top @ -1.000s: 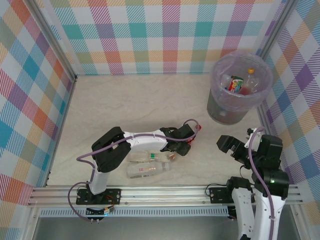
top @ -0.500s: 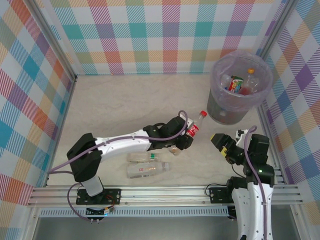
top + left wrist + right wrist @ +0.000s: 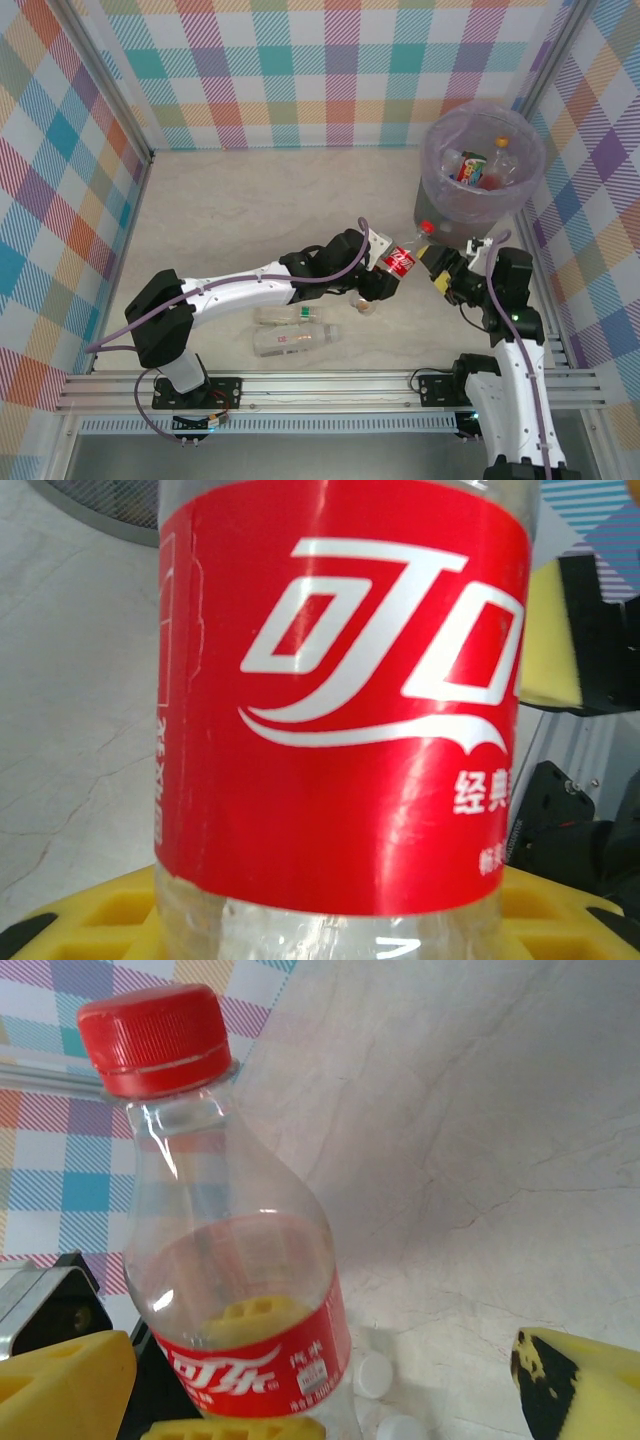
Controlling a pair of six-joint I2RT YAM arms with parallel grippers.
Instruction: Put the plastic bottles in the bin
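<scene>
My left gripper is shut on a clear plastic bottle with a red label and a red cap, and holds it above the table just left of the bin. Two yellow pads show, one at each side of the bottle. My right gripper stands open close to the bottle's right side. In the right wrist view the bottle is between its fingers, near the left pad and apart from the right one. Two clear bottles lie on the table. Several bottles rest inside the bin.
Loose white caps lie on the marble table under the held bottle. The checked side wall stands right behind the bin. The aluminium rail runs along the near edge.
The left arm has stretched to the right and carried the red-labelled bottle up beside the bin. The right arm has moved forward to meet it.
</scene>
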